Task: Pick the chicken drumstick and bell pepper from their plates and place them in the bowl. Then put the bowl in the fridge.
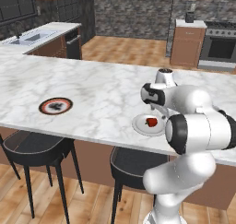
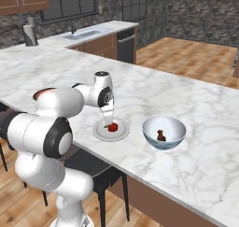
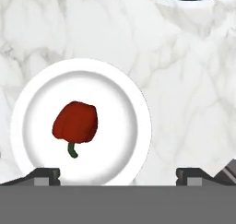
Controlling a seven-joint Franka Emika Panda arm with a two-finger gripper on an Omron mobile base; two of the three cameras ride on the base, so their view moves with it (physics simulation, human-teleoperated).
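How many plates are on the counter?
2. The white plate holding the bell pepper sits near the counter's front edge by the arm; the red-rimmed plate lies farther left. Others may be hidden.

White marble island counter [image 1: 92, 87], two dark round stools [image 1: 34, 147] beneath; wood plank floor [image 1: 124, 48], grey stone wall [image 1: 133, 11], steel sink [image 2: 86, 33], stainless oven [image 1: 220, 48].

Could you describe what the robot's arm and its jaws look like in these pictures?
The arm is glossy white, built of rounded, bulbous segments with dark grey-black joint bands. The gripper ends in two small dark, blocky jaws. No cables are visible.
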